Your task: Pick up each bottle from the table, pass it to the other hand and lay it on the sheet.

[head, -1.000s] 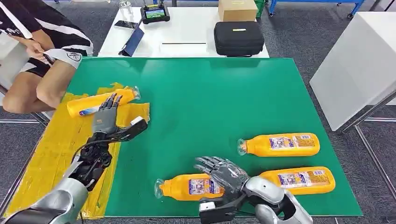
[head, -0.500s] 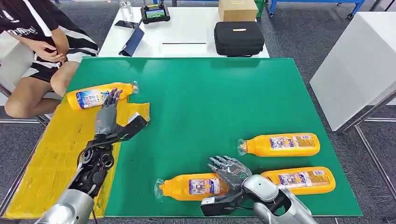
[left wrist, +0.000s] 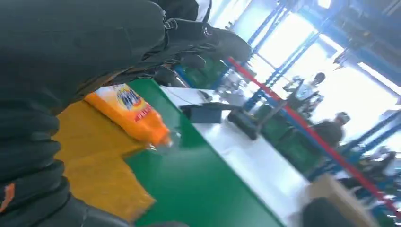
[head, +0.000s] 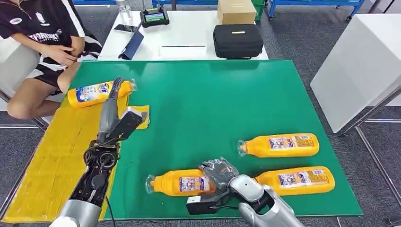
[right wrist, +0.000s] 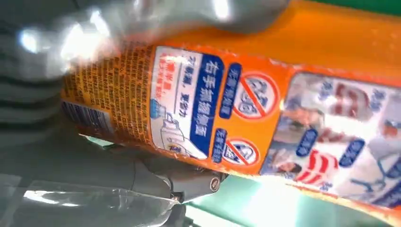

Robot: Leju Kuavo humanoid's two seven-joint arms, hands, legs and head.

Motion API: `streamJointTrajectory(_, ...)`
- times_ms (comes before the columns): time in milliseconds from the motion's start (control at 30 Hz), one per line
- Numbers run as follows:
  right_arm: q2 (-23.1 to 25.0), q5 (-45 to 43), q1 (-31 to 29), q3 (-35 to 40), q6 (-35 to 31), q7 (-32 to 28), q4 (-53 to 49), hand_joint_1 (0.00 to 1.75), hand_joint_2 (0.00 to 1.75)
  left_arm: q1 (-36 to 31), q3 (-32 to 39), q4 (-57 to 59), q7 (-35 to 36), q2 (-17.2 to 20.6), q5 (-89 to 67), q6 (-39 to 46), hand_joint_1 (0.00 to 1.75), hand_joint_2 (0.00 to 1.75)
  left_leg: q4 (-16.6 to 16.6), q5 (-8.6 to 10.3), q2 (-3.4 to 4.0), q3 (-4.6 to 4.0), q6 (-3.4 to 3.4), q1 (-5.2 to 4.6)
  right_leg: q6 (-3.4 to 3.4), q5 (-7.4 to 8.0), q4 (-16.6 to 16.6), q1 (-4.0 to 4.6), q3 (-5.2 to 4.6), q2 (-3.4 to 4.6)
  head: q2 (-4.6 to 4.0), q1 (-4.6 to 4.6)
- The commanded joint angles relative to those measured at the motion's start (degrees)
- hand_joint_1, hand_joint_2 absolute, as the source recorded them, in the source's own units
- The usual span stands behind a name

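Your right hand [head: 218, 171] has now curled down around the nearest orange bottle [head: 182, 183] on the green table [head: 208, 104], ready to lift it. Your left hand [head: 112, 101] is open, fingers straight and apart, beside the bottle lying on the yellow sheet [head: 47, 156].

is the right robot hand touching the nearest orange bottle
Touching: in the head view the right robot hand lies over the nearest orange bottle; the right wrist view shows it wrapped against the label.

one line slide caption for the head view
Right hand grips a lying orange bottle; left hand open above the yellow sheet.
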Motion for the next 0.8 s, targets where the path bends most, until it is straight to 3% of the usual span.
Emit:
streamJointTrajectory(33,7.66,3.63,1.75,-3.05,-9.81,0.65,14.85,1.75,1.75,3.56,-4.31,-10.85,0.19,0.34,4.57,-2.87,0.0,1.75,-0.08,0.02,0.04,0.06,-0.23,0.13,-0.03,0.05,-0.14,0.12,0.11,-0.07,0.0,0.02)
streamJointTrajectory(267,8.41,4.04,5.46,-12.23,-16.49,2.76,7.17,1.75,1.75,5.74,-3.0,-13.95,-1.54,-0.93,13.49,-6.3,0.0,1.75,-0.03,0.04,0.13,0.12,-0.3,0.13,-0.18,0.14,-0.11,0.21,0.12,0.06,0.0,0.02)
streamJointTrajectory(500,11.48,-4.48,8.96,-25.05,-25.99,0.83,-2.9,1.75,1.75,9.44,1.07,-22.25,0.12,-1.75,32.5,-13.26,0.0,1.75,0.02,0.13,0.05,-0.05,-0.27,0.11,-0.18,0.1,-0.02,0.14,-0.07,0.09,0.0,0.04)
streamJointTrajectory(800,12.81,-9.17,8.99,-28.91,-31.11,-2.97,-3.54,1.75,1.75,8.81,3.88,-17.89,1.84,-1.08,38.61,-14.1,0.0,1.75,-0.03,0.22,-0.11,-0.46,-0.17,0.02,-0.11,0.13,0.0,-0.01,-0.41,-0.12,0.0,0.0)
